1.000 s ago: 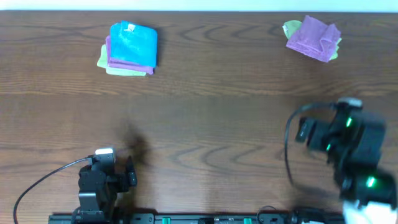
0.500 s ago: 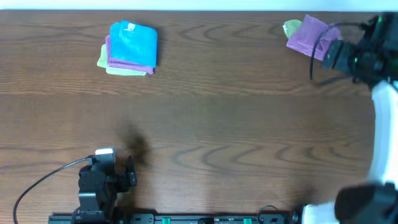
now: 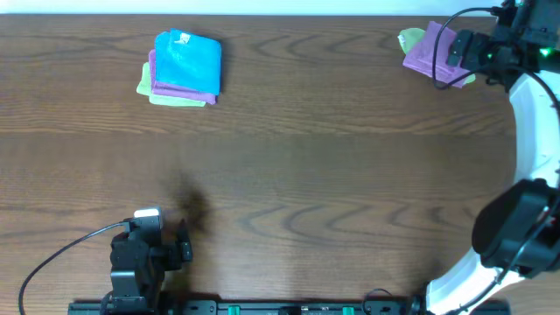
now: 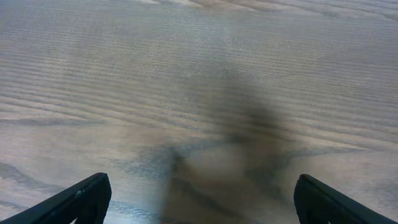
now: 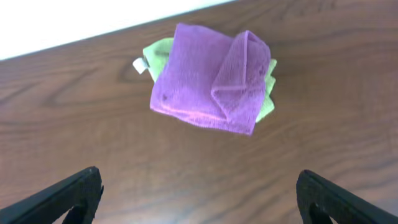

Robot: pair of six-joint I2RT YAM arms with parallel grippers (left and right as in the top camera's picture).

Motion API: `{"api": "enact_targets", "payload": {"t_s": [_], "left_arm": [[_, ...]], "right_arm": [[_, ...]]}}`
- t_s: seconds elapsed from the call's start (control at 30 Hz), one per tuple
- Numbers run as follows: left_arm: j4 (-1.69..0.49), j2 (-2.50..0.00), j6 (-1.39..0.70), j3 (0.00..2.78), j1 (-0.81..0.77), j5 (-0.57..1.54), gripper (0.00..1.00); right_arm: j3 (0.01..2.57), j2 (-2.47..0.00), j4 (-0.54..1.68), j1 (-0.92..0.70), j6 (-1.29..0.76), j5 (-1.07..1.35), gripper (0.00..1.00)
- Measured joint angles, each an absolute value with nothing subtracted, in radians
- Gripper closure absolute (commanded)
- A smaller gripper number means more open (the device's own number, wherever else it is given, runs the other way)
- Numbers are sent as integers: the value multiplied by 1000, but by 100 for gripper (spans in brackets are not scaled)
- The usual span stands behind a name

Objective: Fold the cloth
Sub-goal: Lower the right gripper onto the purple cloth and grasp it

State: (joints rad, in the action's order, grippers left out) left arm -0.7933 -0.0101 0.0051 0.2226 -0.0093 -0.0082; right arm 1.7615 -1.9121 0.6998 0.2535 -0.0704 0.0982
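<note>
the cloth [image 3: 427, 51] is purple. seen from above, it lies far out on the brown tabletop [image 3: 306, 131], at about 2 o'clock from the middle. it is not flat. one flap is turned over on itself on one side, so it looks bumpy there. it sits on top of a lime-green cloth [image 5: 160, 55], which peeks out on two sides. a small white tag [image 5: 139, 64] shows at the edge, just beside the green part. it is hard to tell which of the two it belongs to.

the right pincer [image 5: 199, 198] hangs over this pile. its two black tips are spread wide, one at each bottom corner of its own camera view. from there the cloth is up at 12 o'clock, apart from both tips. nothing is in the pincer. the white right arm [image 3: 534, 114] reaches up along the edge of the tabletop to get there.

the left pincer [image 4: 202, 205] is down at about 8 o'clock from the middle in the view from above. it is wide too and holds nothing. only bare wood and a dark shadow lie under it.

at about 10 o'clock there is another pile. a blue cloth [image 3: 188, 61] is on top, a thin purple edge [image 3: 152, 74] shows under it, and a green bottom cloth [image 3: 171, 101] lies lowest.
</note>
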Motion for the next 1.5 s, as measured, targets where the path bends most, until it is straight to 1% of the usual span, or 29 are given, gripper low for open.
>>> {"api": "enact_targets", "payload": {"t_s": [0.2, 0.43, 0.67, 0.7, 0.77, 0.87, 0.9, 0.93, 1.03, 1.1, 1.17, 1.2, 1.37, 1.5], "left_arm": [[-793, -10, 5, 223, -9, -8, 5], [-793, -10, 5, 223, -9, -8, 5], [-793, -10, 5, 223, -9, -8, 5], [-793, -10, 5, 223, -9, -8, 5], [-793, -10, 5, 223, -9, -9, 5], [-793, -10, 5, 223, -9, -8, 5], [-793, -10, 5, 223, -9, -8, 5], [-793, -10, 5, 223, -9, -8, 5], [-793, -10, 5, 223, -9, -8, 5], [-793, -10, 5, 223, -9, -8, 5], [-793, -10, 5, 223, -9, -8, 5], [-793, -10, 5, 223, -9, -8, 5], [-793, -10, 5, 223, -9, -8, 5], [-793, -10, 5, 223, -9, -8, 5]], "right_arm": [[1771, -2004, 547, 254, -67, 117, 3], [1771, -2159, 413, 255, -80, 125, 9], [1771, -2236, 349, 256, -107, 123, 11], [1771, -2244, 345, 256, -109, 123, 12], [1771, -2260, 339, 256, -118, 120, 18], [1771, -2285, 330, 256, -127, 116, 22], [1771, -2296, 327, 256, -127, 115, 25], [1771, -2302, 321, 256, -127, 115, 30], [1771, -2313, 310, 256, -128, 115, 55], [1771, -2314, 304, 256, -134, 111, 76], [1771, -2314, 294, 256, -135, 108, 93], [1771, -2314, 292, 256, -133, 107, 99], [1771, -2312, 302, 256, -141, 103, 99], [1771, -2276, 350, 256, -138, 104, 99]]}}
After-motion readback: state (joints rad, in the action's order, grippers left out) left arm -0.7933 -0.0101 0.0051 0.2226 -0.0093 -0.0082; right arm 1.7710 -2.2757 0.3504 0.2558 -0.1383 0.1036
